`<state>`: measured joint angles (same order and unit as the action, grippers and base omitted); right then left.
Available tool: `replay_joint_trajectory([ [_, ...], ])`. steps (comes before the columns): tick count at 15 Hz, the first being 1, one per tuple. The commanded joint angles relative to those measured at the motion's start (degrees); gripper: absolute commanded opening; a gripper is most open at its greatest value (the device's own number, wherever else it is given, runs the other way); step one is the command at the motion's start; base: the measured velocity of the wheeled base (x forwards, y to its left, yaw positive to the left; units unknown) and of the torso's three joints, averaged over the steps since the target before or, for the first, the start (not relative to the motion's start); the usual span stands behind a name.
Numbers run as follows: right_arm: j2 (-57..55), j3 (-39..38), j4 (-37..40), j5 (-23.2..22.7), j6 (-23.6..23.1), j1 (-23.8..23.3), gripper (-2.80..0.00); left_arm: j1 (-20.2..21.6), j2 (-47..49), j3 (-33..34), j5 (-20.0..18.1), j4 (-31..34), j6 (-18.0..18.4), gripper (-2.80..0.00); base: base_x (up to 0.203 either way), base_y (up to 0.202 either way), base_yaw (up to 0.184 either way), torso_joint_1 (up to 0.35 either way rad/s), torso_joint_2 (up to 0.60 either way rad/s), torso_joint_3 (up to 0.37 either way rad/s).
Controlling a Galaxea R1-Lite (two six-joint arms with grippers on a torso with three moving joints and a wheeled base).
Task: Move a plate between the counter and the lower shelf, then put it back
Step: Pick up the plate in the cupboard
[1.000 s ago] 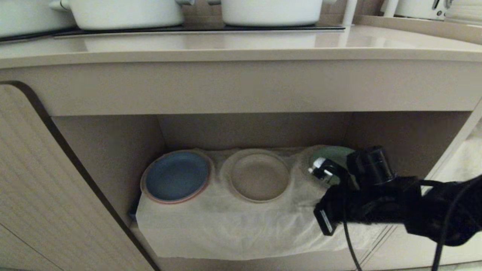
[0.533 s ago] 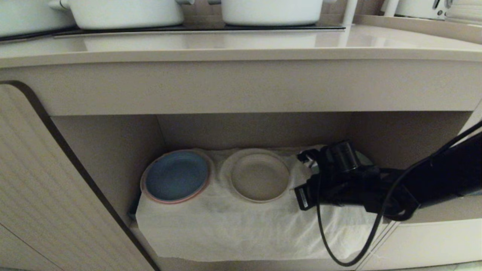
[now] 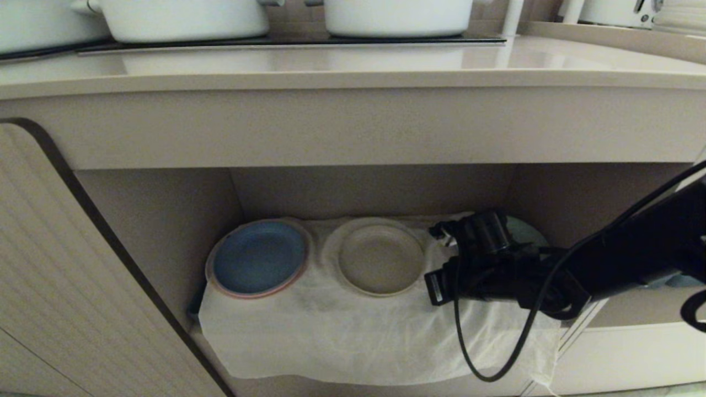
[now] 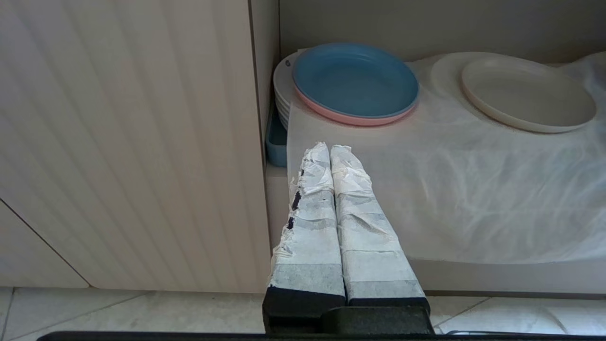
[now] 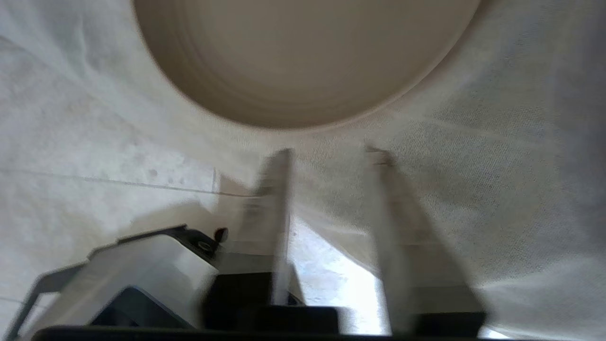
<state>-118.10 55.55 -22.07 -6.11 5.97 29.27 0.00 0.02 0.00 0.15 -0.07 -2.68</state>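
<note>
Plate (image 3: 379,259) on lower shelf (image 3: 165,220) cloth (image 3: 358,336), right tool (image 5: 329,154) seemingly parted, just beside it

Cream plate (image 3: 380,259) flat on cloth-draped lower shelf (image 3: 342,336), below counter (image 3: 353,69).

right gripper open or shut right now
Open: in the right wrist view the right gripper shows a clear gap between its fingers, empty, just short of the plate.
</note>
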Motion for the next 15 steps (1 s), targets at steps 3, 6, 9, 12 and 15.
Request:
replay_joint_trajectory([
  [3, -0.3, 3.7, 4.6, 0.0, 2.8, 0.0, 0.00, 0.0, 0.0, 0.0, 0.0, 0.0, 0.0, -2.80, 0.000, 0.000, 0.000, 0.000, 0.00, 0.000],
  [6, -1.4, 6.1, 5.9, 0.1, 4.7, 0.0, 0.00, 0.0, 0.0, 0.0, 0.0, 0.0, 0.0, -2.80, 0.000, 0.000, 0.000, 0.000, 0.00, 0.000],
  [9, -2.2, 7.8, 6.0, 0.1, 7.0, 0.0, 0.00, 0.0, 0.0, 0.0, 0.0, 0.0, 0.0, -2.80, 0.000, 0.000, 0.000, 0.000, 0.00, 0.000],
  [12, -3.0, 8.2, 6.0, 0.1, 10.0, 0.1, 0.00, 0.0, 0.0, 0.0, 0.0, 0.0, 0.0, -2.80, 0.000, 0.000, 0.000, 0.000, 0.00, 0.000],
  [15, -3.8, 9.0, 6.0, 0.1, 11.9, 0.4, 0.00, 0.0, 0.0, 0.0, 0.0, 0.0, 0.0, -2.80, 0.000, 0.000, 0.000, 0.000, 0.00, 0.000],
])
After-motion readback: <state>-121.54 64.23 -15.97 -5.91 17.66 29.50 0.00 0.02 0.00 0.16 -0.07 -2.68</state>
